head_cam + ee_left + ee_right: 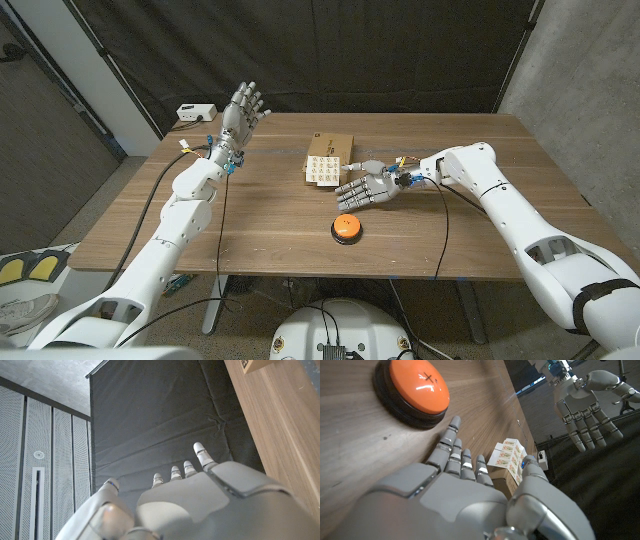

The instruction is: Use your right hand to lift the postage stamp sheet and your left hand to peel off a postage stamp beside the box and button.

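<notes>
Right hand, fingers spread and empty, sits just beside the stamp sheet (box beneath): slide fingertips under its near edge. Left hand waits raised, fingers apart.

You're working in a lab or test room: black curtains hang behind the wooden worktop, the concrete wall is bare, cables trail to the floor, and perforated panels line one side.
</notes>
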